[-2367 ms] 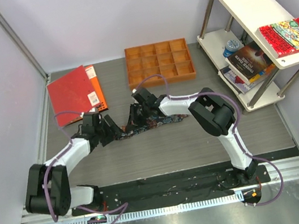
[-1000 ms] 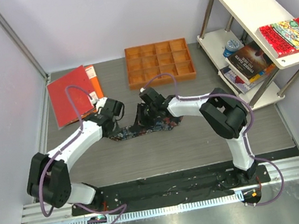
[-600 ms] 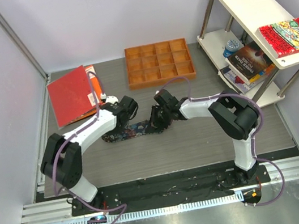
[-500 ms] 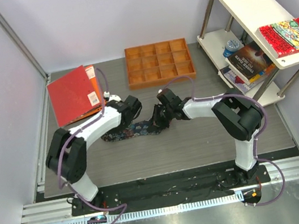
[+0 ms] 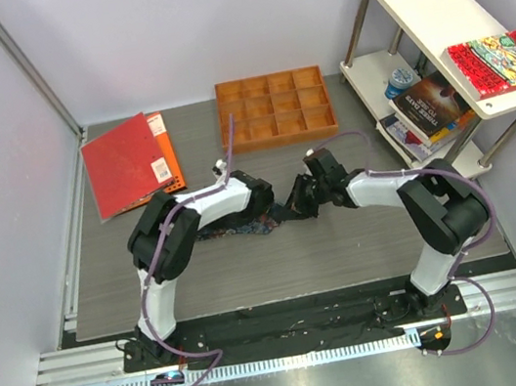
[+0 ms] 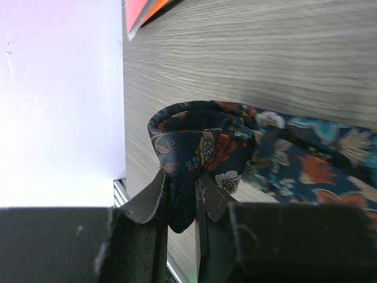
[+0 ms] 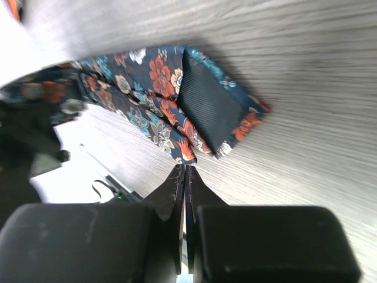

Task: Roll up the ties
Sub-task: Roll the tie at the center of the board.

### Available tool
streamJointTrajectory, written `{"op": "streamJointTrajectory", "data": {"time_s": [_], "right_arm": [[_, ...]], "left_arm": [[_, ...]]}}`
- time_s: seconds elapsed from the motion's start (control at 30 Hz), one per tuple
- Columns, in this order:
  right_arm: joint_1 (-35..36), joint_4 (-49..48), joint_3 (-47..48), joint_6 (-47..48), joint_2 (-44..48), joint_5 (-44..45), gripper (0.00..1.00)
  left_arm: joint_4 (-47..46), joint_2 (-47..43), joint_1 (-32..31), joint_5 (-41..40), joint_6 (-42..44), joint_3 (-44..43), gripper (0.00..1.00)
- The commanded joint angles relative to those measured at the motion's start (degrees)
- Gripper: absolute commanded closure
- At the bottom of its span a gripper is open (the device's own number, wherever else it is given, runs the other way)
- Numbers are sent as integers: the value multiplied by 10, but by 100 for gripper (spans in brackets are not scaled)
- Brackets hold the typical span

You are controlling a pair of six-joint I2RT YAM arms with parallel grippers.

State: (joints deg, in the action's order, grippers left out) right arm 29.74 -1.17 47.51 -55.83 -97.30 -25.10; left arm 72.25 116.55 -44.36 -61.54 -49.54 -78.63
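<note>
The tie [image 5: 229, 226], dark navy with orange, red, teal and white flowers, lies bunched on the grey table between the two grippers. My left gripper [image 5: 264, 206] is shut on a folded loop of the tie [image 6: 200, 141]; the fabric hangs down between its fingers [image 6: 154, 194]. My right gripper [image 5: 293, 209] is shut and empty. In the right wrist view its tips [image 7: 184, 172] sit just off the edge of the tie's wide end [image 7: 159, 76], whose dark lining [image 7: 209, 106] faces up.
An orange compartment tray [image 5: 274, 108] stands at the back centre. A red folder on an orange book [image 5: 129, 163] lies at the back left. A white shelf [image 5: 427, 16] at the right holds books, a blue can [image 5: 401, 80] and a red patterned book [image 5: 498, 61].
The right gripper has moved right across the table. The left gripper has closed on the tie's folded end and raised it a little.
</note>
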Motion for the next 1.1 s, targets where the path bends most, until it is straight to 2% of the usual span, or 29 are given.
{"op": "streamJointTrajectory", "data": {"time_s": [0.0,0.23,0.37,0.47,0.57,0.77,1.07], "right_arm": [[-20,-8,-14,6,55,-16,94],[-36,8,-21,17,90,-20,94],[-42,28,-22,20,103,-17,94],[-42,35,-21,21,111,-14,94],[-42,41,-20,20,116,-13,94],[-43,58,-4,20,128,-8,94],[-39,105,52,29,126,4,94]], "left_arm": [[-1,27,-23,-24,-6,-26,86],[-54,54,-54,16,38,-38,84],[-89,52,-63,50,66,-38,71],[-125,31,-64,96,91,-27,57],[-149,11,-64,130,114,-18,50],[-140,-1,-63,161,137,-46,39],[-141,-85,-51,252,155,-68,19]]}}
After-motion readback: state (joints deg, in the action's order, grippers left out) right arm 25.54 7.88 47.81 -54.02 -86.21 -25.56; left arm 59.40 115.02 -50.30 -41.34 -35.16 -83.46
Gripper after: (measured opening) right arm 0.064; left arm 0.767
